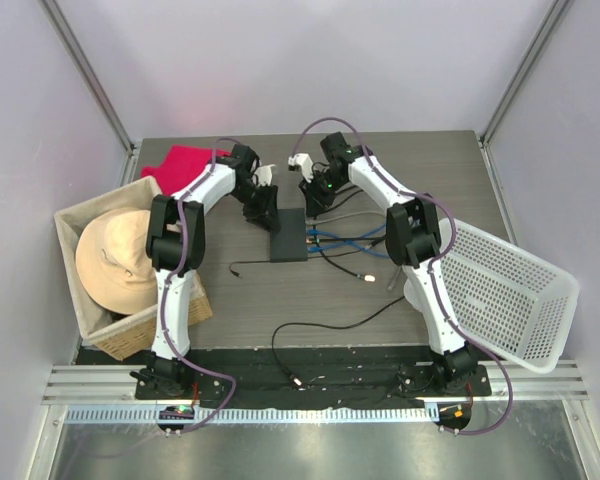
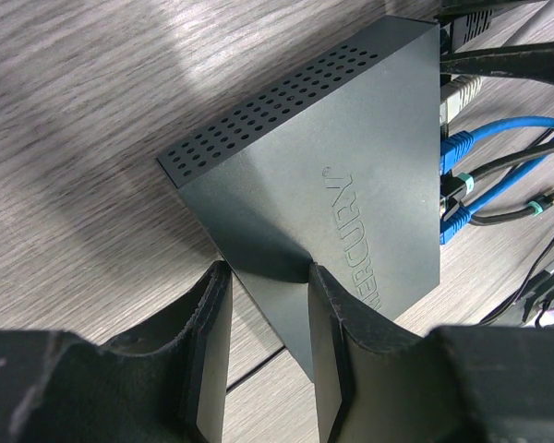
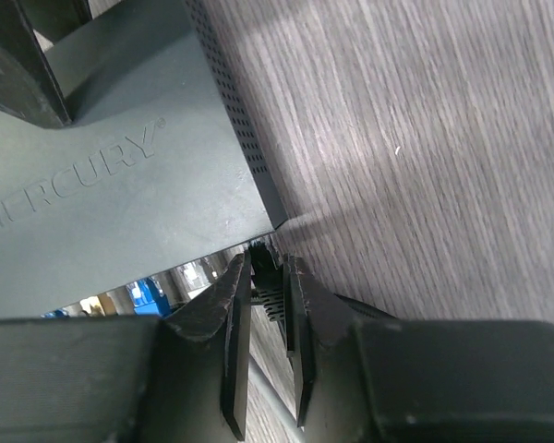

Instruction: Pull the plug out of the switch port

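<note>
Matte-black flat rectangular switch, overhead view: it lies flat near the middle of the grey wood-grain tabletop, between the two arms. The left pincer meets its left edge; the right pincer sits just beside its far right corner. Blue cables and thin black leads run off its right edge. At left, a square wicker basket holds a tan straw hat, with a red cloth behind it. At right, a white perforated plastic basket is tilted and overhangs the tabletop edge.

Left wrist view: the switch shows its top face with raised lettering and one perforated side wall. The left pincer stands partly open and clamps the left edge of the box, with both fingers touching it. Along the socket edge sit a pale grey plug and blue plugs, all seated.

Right wrist view: the switch fills the upper left, with bare tabletop at right. The right pincer is drawn nearly closed just below the corner of the box, gripping a black ribbed plug at the end of the socket edge. Whether this plug is seated in its port cannot be told.
</note>
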Controlling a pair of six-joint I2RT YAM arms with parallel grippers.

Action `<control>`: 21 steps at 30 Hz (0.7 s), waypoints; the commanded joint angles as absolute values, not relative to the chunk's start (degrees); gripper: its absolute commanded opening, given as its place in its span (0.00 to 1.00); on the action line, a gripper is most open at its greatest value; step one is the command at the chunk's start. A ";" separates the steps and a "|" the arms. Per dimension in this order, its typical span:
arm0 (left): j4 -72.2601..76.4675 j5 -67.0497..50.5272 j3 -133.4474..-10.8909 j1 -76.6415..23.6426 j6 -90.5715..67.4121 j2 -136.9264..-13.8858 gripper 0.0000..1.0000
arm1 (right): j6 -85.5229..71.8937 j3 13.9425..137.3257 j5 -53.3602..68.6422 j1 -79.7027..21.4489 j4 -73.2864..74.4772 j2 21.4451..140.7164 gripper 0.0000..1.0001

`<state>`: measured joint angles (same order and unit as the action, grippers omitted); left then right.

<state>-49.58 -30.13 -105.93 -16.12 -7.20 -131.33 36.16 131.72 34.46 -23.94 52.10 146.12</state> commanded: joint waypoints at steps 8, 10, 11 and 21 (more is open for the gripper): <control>-46.41 -22.41 -101.70 -19.07 -3.87 -134.12 0.09 | 52.64 124.73 19.78 -11.71 60.49 132.56 0.01; -46.41 -22.59 -102.56 -19.33 -4.13 -134.56 0.09 | 55.72 123.14 19.60 -10.38 59.68 129.57 0.01; -46.67 -22.50 -103.00 -19.42 -4.04 -134.73 0.09 | 55.55 122.87 20.12 -9.50 58.37 129.03 0.01; -47.99 -23.82 -104.24 -18.90 -3.52 -134.30 0.09 | 32.89 116.90 5.92 -8.18 31.14 129.20 0.01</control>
<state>-48.36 -29.28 -105.73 -17.65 -6.96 -130.89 43.40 120.03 17.74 -6.48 47.44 130.10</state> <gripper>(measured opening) 0.372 0.208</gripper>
